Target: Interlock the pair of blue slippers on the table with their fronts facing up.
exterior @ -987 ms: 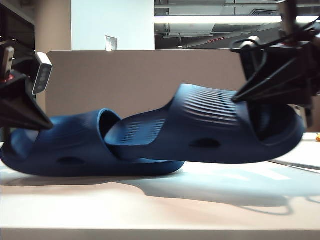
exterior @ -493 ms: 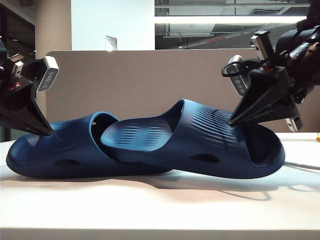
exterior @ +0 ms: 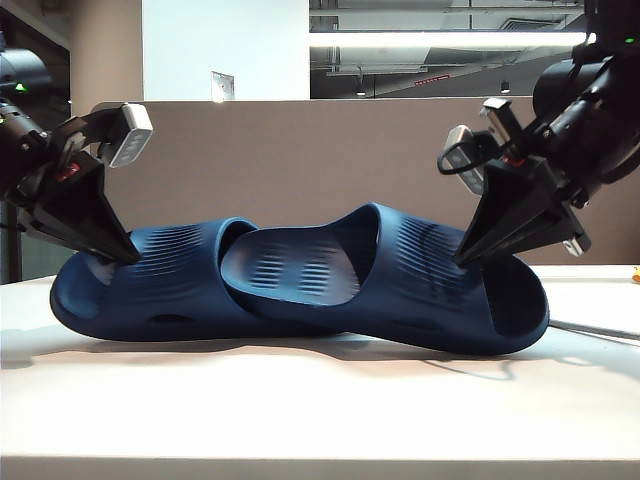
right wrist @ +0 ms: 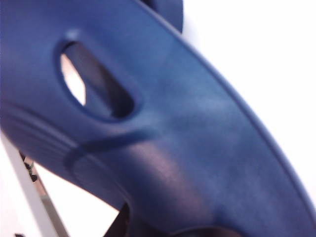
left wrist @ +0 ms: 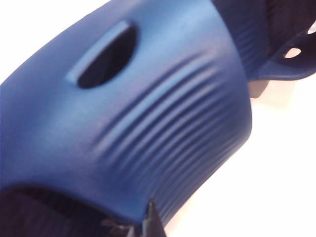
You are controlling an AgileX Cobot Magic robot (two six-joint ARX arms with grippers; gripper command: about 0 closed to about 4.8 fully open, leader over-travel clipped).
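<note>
Left gripper [exterior: 125,255] clamped on left slipper's [exterior: 150,285] strap edge, right gripper [exterior: 462,260] clamped on right slipper's [exterior: 430,290] strap, the nested pair between and below them resting on the table [exterior: 300,400].

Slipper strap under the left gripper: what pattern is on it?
Raised parallel ribs across the dark blue strap; the left wrist view shows them best.
</note>
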